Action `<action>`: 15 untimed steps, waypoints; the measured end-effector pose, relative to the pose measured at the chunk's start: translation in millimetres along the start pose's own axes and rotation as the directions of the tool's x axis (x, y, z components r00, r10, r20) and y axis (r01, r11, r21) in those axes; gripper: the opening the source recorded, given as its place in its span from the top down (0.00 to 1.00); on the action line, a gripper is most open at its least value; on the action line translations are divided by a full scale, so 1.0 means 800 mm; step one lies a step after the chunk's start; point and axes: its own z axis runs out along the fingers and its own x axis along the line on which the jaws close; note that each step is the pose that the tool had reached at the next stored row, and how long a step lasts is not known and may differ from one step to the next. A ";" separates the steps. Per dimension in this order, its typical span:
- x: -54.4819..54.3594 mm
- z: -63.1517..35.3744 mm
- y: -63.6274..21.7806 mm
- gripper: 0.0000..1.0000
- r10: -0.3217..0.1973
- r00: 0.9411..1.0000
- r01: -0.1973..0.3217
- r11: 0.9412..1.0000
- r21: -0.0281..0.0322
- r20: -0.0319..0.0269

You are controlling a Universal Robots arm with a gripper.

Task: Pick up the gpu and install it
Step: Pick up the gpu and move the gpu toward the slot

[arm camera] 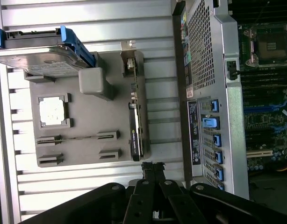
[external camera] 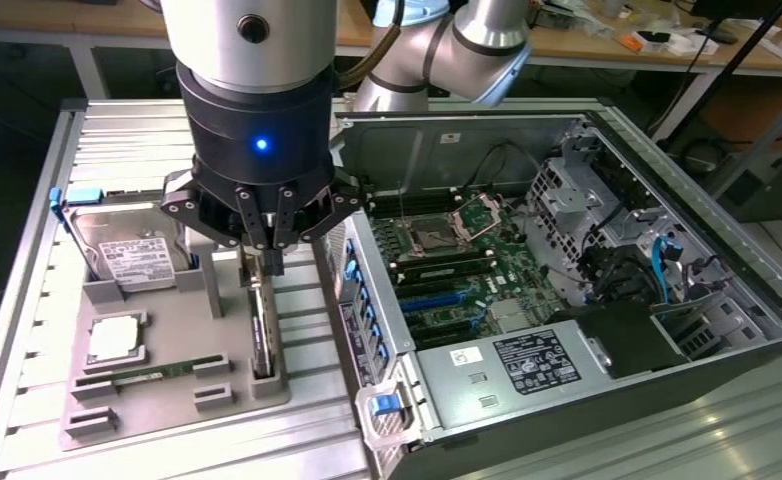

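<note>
Now we see the gpu (external camera: 266, 330) standing on edge in a slot of the holder (external camera: 164, 410); just above the holder hangs the gripper (external camera: 272, 262), jaws pressed together, pinching nothing. We judge the gpu light, stiff and fragile: grasp its bare top edge.

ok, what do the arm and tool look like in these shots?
The arm has silver-grey tubular segments with rounded joints, light-blue caps and a dark cable alongside. The tool has a black cylindrical body with a lit blue indicator and black linkage fingers narrowing to slim tips.
</note>
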 end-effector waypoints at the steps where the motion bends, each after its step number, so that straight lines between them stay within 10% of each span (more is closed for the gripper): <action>1: 0.000 0.000 0.000 0.89 0.000 1.000 0.000 1.000 0.000 0.000; 15: 0.000 0.000 0.000 0.40 0.000 1.000 0.000 1.000 0.000 0.000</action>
